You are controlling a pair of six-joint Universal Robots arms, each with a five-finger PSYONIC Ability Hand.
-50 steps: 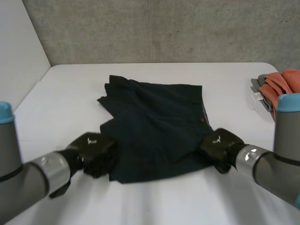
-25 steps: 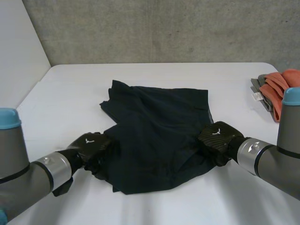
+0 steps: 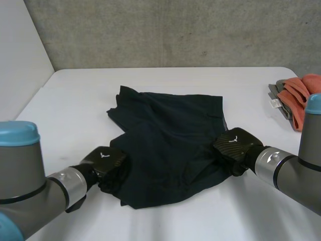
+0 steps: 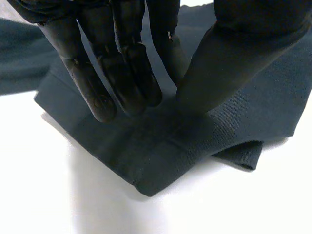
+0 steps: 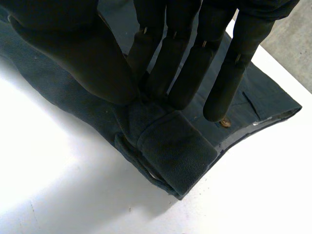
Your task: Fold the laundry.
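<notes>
A dark navy pair of shorts (image 3: 170,135) lies crumpled in the middle of the white table (image 3: 75,95). My left hand (image 3: 107,160) is at its near left corner. In the left wrist view the fingers (image 4: 105,83) and thumb pinch a folded hem of the shorts (image 4: 161,156). My right hand (image 3: 234,144) is at the right edge of the cloth. In the right wrist view its thumb and fingers (image 5: 178,73) pinch the thick waistband (image 5: 178,151), with a small button (image 5: 224,122) just beyond the fingertips.
A pile of orange and grey clothes (image 3: 296,95) sits at the table's far right edge. A concrete wall stands behind the table. Bare table surface lies to the left of the shorts and in front of them.
The shorts have shifted a little to the right and bunched along the near edge. My left hand has slid in at the near left corner; my right hand has moved slightly away from me.
</notes>
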